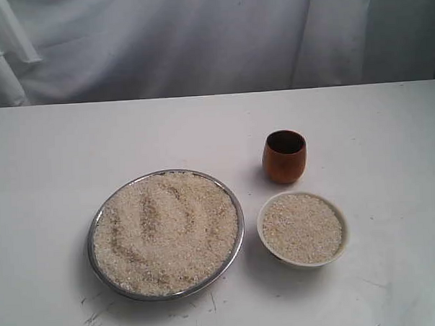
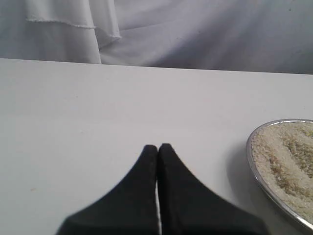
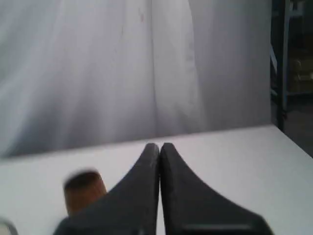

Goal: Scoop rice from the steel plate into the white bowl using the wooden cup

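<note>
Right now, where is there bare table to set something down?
Bare white table left of the wide shiny steel plate, behind it toward the cloth, and right of the small white bowl. Crowded: narrow gaps between plate, bowl and reddish-brown wooden cup.

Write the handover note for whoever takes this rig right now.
Left gripper: shut, empty, near the wide shiny steel plate.
Right gripper: shut, empty, facing the small reddish-brown wooden cup.
Off-white rice fills the plate; the small round white bowl beside it holds rice too. Cup stands upright behind the bowl.
Done: nothing gripped yet. Left: grasp cup, scoop, tip into bowl.
</note>
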Controlling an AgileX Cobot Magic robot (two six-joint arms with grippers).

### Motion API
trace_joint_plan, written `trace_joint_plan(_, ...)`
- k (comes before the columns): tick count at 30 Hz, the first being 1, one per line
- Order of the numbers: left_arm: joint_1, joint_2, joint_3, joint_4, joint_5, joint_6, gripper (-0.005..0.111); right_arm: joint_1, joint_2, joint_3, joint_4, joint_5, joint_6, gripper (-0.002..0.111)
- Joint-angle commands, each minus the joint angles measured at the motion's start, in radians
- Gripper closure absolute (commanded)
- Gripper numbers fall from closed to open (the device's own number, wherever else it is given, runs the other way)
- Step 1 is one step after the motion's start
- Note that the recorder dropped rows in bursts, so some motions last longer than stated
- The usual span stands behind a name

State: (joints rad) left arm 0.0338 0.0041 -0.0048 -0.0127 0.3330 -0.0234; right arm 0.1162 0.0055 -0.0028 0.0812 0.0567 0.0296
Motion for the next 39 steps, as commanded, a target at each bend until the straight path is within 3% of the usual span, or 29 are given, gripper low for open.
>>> trace_joint_plan(1, -0.003, -0.004, 0.005, 0.001, -0.014, 0.0, 0.107, -0.005, -0.005, 0.003, 0.286, -0.406, 0.116, 0.108)
trace_joint_plan(6, -0.003, -0.004, 0.005, 0.001, -0.014, 0.0, 0.107, -0.005, 0.001, 0.003, 0.301, -0.514, 0.218, 0.108)
trace_joint_plan(11, -0.003, -0.004, 0.005, 0.001, -0.014, 0.0, 0.107, -0.005, 0.276, -0.209, 0.261, -0.584, 0.053, 0.108)
trace_joint_plan(15, -0.003, -0.004, 0.005, 0.001, -0.014, 0.0, 0.107, -0.005, 0.672, -0.505, -0.008, -0.6, 0.064, 0.108)
trace_joint_plan(20, -0.003, -0.004, 0.005, 0.001, -0.014, 0.0, 0.107, -0.005, 1.012, -0.714, -0.456, -0.625, 0.373, 0.108)
trace_joint_plan(24, -0.003, -0.004, 0.005, 0.001, -0.014, 0.0, 0.107, -0.007, 1.253, -0.736, -0.738, -0.828, 0.52, 0.108)
trace_joint_plan(39, -0.003, -0.004, 0.005, 0.001, -0.014, 0.0, 0.107, -0.007, 1.805, -0.734, -0.863, -1.054, 0.368, 0.108)
